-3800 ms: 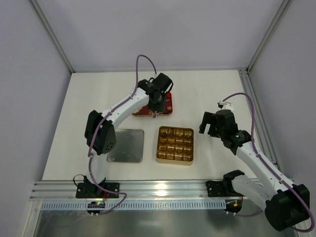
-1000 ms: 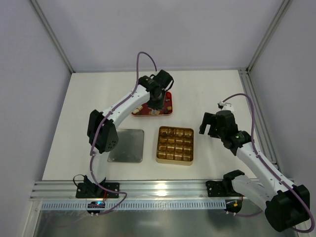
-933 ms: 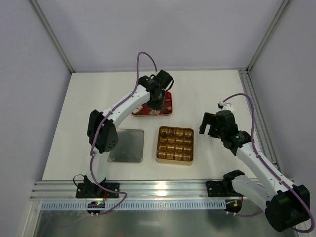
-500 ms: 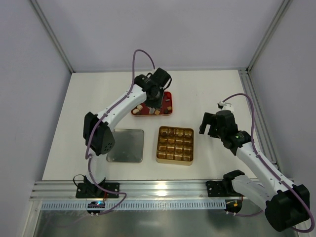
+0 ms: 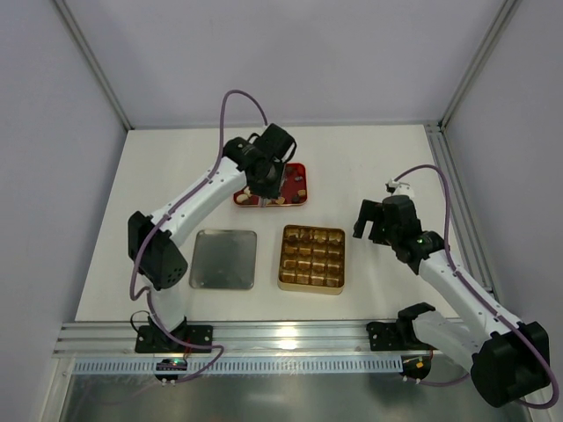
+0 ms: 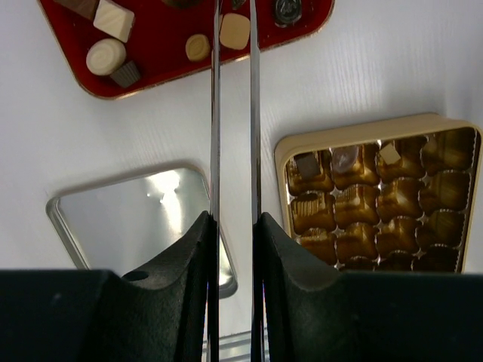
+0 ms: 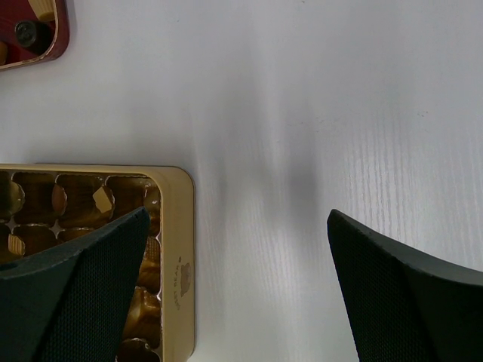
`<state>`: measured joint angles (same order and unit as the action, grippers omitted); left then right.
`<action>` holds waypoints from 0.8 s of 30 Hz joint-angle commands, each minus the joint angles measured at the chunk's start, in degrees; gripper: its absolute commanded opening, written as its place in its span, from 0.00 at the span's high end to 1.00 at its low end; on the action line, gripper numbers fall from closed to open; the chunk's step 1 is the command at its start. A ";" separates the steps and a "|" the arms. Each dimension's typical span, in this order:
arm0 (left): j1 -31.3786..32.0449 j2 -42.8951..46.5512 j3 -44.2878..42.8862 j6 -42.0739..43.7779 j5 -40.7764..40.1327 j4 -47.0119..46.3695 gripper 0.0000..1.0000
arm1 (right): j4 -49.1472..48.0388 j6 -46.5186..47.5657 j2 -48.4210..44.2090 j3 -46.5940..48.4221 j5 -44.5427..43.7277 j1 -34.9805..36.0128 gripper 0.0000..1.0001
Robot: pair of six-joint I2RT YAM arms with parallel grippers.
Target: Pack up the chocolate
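Several chocolates lie in the red tray (image 5: 295, 201), which also shows in the left wrist view (image 6: 166, 30): a cream square (image 6: 113, 19), a cream round (image 6: 105, 55) and a tan round (image 6: 198, 47). My left gripper (image 5: 266, 193) hangs over the tray. Its thin blades (image 6: 233, 7) stand nearly together, with a tan square chocolate (image 6: 234, 32) in the tray seen through the gap between them. The gold tin (image 5: 311, 288) holds a few pieces in its far row (image 6: 306, 164). My right gripper (image 5: 374, 220) is wide open and empty (image 7: 238, 286), right of the tin's rim (image 7: 177, 256).
A silver lid (image 5: 223, 259) lies flat left of the tin, also in the left wrist view (image 6: 128, 226). The tin's rim (image 6: 281, 151) sits close below the tray. A metal rail (image 5: 290, 338) runs along the near edge, and walls enclose the table.
My left arm's elbow has swung left, uncovering the silver lid, and its gripper has shifted slightly left over the red tray. The right arm has not moved.
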<state>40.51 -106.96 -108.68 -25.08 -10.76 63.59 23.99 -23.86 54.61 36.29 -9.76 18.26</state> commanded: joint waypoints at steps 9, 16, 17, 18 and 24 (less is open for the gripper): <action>7.29 13.79 9.01 -3.39 1.71 -0.31 0.73 | -3.42 -0.58 2.17 0.71 -0.08 -0.07 0.00; 13.53 19.94 15.51 -7.87 1.62 0.04 0.73 | -3.69 -0.93 2.78 1.15 -0.26 -0.07 0.00; 14.41 21.25 16.04 -8.31 1.62 0.04 0.73 | -3.77 -0.93 2.78 1.15 -0.17 -0.16 0.00; 15.90 21.79 17.27 -8.84 1.54 0.21 0.73 | -3.77 -0.93 2.78 1.23 -0.17 -0.07 0.00; 20.56 25.22 20.97 -12.45 1.28 -0.22 0.72 | -3.86 -1.10 3.05 1.15 -0.35 -0.16 0.00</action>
<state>59.24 -84.64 -88.71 -34.52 -9.13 64.18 22.28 -24.21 57.43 36.21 -9.69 18.26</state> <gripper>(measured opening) 0.291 0.996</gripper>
